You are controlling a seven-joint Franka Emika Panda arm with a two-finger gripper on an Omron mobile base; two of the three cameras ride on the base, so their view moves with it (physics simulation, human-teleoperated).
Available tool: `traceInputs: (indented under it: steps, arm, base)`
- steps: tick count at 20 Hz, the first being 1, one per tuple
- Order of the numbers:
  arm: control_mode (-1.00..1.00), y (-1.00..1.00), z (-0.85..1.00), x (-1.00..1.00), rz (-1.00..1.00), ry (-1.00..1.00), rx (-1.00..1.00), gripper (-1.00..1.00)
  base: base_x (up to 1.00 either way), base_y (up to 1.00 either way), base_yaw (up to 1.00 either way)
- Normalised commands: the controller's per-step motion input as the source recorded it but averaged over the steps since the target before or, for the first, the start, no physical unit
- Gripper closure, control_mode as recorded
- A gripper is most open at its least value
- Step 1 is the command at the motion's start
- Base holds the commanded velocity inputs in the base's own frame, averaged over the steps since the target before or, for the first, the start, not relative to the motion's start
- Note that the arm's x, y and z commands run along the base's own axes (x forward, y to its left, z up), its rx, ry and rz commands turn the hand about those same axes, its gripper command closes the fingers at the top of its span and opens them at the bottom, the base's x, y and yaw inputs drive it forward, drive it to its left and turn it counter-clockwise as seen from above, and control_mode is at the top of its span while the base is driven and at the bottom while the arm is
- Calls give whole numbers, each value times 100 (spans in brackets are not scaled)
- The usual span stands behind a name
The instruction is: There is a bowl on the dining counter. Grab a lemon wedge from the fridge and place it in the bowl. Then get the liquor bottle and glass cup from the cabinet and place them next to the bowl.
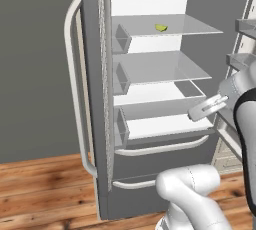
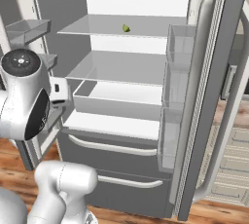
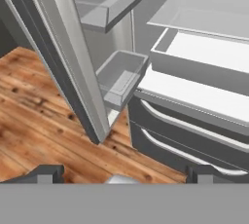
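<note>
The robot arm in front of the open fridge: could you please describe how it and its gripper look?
The arm is made of glossy white, rounded, tube-like segments with dark grey to black bands at the joints, and one joint ends in a round dark cap with a small pale centre. The hand is a blocky white piece. The gripper has two small dark grey finger tips. No cables are visible, but there is small pale lettering on a dark panel.

Dk-grey fridge (image 1: 95, 74) w/ white interior, yellow-green lemon wedge (image 1: 161, 27), brown wood-grain floor (image 1: 45, 189)
</note>
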Motion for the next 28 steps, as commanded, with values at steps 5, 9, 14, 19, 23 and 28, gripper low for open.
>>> traceInputs:
  steps: [5, 9, 14, 19, 23, 28]
  arm:
    - [-100, -3, -8, 0, 0, 0, 0, -100]
    - [100, -5, -1, 0, -1, 0, 0, -100]
    - [100, 0, 0, 0, 0, 0, 0, -100]
    - [100, 0, 0, 0, 0, 0, 0, -100]
    - [100, 0, 0, 0, 0, 0, 0, -100]
    - [100, 0, 0, 0, 0, 0, 0, -100]
  base:
    - [0, 0, 0]
    - [7, -12, -3]
    - [52, -20, -8]
    - [62, -16, -3]
    - [27, -60, -2]
    - [34, -42, -2]
